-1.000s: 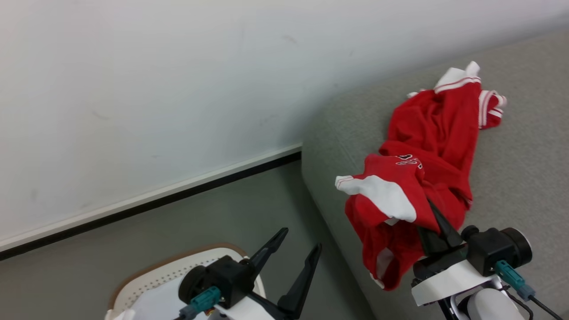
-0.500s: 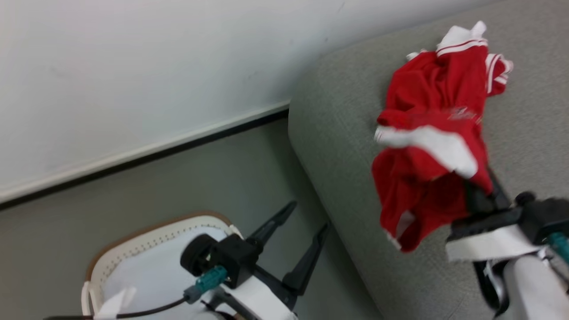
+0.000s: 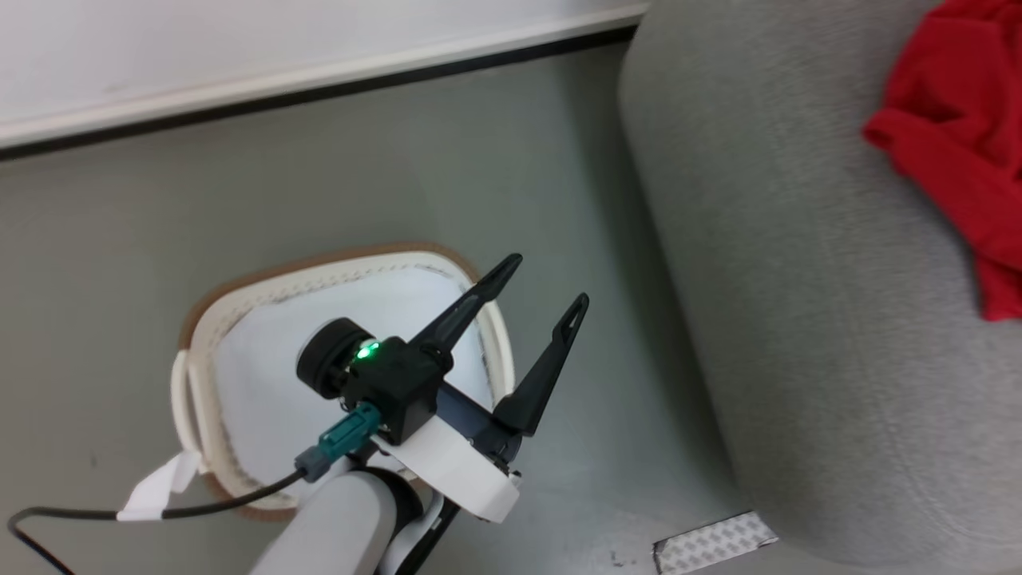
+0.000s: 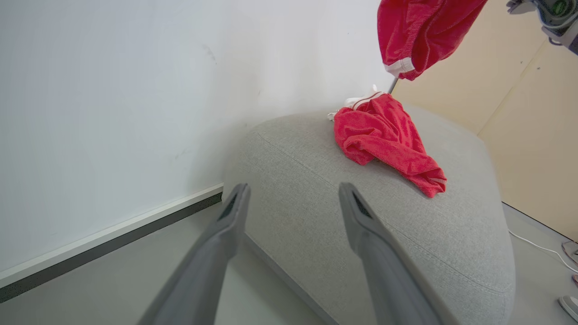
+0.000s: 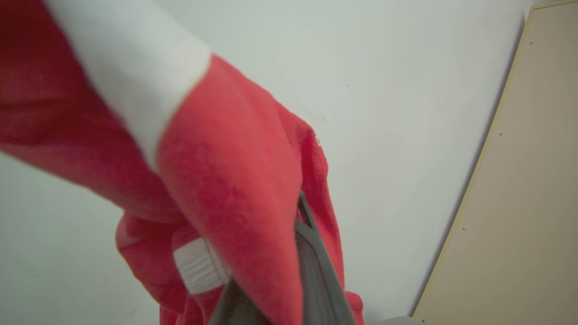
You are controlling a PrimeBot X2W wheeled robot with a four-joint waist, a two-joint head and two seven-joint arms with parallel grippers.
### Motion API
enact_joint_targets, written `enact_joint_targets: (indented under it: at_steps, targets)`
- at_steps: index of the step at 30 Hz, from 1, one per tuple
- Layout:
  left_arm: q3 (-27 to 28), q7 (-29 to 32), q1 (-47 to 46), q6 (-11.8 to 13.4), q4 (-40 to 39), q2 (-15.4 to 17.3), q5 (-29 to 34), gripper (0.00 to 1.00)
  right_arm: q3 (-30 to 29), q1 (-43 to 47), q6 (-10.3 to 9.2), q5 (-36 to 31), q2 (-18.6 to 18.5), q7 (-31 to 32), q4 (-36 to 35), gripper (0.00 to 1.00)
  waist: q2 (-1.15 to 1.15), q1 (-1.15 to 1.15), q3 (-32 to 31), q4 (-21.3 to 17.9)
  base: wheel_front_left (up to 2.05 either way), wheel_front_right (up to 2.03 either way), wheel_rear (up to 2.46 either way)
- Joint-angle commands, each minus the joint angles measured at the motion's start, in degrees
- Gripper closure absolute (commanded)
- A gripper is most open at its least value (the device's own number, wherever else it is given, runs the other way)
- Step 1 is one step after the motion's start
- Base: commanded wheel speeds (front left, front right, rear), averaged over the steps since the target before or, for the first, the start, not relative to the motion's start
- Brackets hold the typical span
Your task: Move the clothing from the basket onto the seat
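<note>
**Right hand** [image 5: 303,234]: jaws closed on a fold of the clothing. The held garment [image 5: 235,180] drapes over and beside its fingers and hangs in the air above the seat [image 4: 361,234].

**Left hand** [image 3: 548,279]: jaws spread wide and empty, poised over the rim of the basket [image 3: 319,259] on the side towards the seat. A white pad [image 3: 263,383] lines the visible interior of the basket.

**Second garment** [image 4: 388,140]: lies crumpled on top of the seat, near the wall [image 4: 113,90].

**Handling:** the fabric looks light, limp and not fragile. It sags from a single pinch point and seems unlikely to slip from closed fingers. A bunched fold near the middle is probably the best hold, since a cuff or hem would let the rest trail and catch on the rim.
</note>
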Motion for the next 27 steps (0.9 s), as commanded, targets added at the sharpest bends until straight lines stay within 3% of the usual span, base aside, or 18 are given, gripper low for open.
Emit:
enact_joint_targets:
  at_steps: [1,6,13,15,16,17,20,22,27]
  targets:
    - [0.2,-0.9,-1.3,-0.1,0.2,0.2,-0.4,0.00,-3.2,-3.4,-0.14,-2.5,-2.3,1.9,2.2,1.00,0.00,-0.02,5.2,5.2,0.00,0.00,0.00]
    - [0.1,-2.7,-2.9,-0.3,0.7,-0.4,-0.8,0.00,-12.1,-7.6,-0.15,-9.6,-7.7,4.7,8.9,1.00,0.00,-0.02,8.7,9.1,0.00,0.00,0.00]
    - [1.5,-4.7,-4.0,0.3,1.8,-0.1,-1.4,0.00,-25.6,-3.6,-0.15,-17.6,-4.0,1.7,18.4,1.00,0.00,-0.02,11.0,11.6,0.00,0.00,0.00]
    - [1.8,-5.1,-3.6,0.5,2.5,0.1,-1.7,0.00,-27.9,-2.2,-0.15,-19.7,-1.9,-0.3,19.3,0.56,0.00,-0.02,10.3,11.5,0.00,0.00,0.00]
    - [1.8,-5.1,-3.6,0.5,2.5,0.1,-1.7,0.00,-27.9,-2.2,-0.15,-19.7,-1.9,-0.3,19.3,0.56,0.00,-0.02,10.3,11.5,0.00,0.00,0.00]
    - [1.9,-5.2,-3.3,0.7,2.8,0.2,-1.9,0.00,-28.4,-1.4,-0.15,-20.1,-0.7,-1.0,19.8,0.00,0.00,-0.02,9.8,11.3,0.00,0.00,0.00]
    - [2.9,-5.9,-1.6,1.4,3.9,0.7,-2.6,0.00,-27.7,1.3,-0.15,-21.0,3.1,-3.3,20.6,0.00,0.00,-0.02,6.4,9.8,0.00,0.00,0.00]
    - [3.1,-6.1,-1.2,1.5,4.2,0.7,-2.8,0.00,-26.6,2.0,-0.15,-21.1,3.7,-3.6,20.9,0.00,0.00,-0.02,5.4,9.3,0.00,0.00,0.00]
    - [4.5,-6.9,2.1,3.0,6.9,1.2,-4.5,0.00,-19.6,9.0,-0.15,-17.2,7.8,-4.8,22.8,0.00,0.00,-0.02,-2.5,6.9,0.00,0.00,0.00]
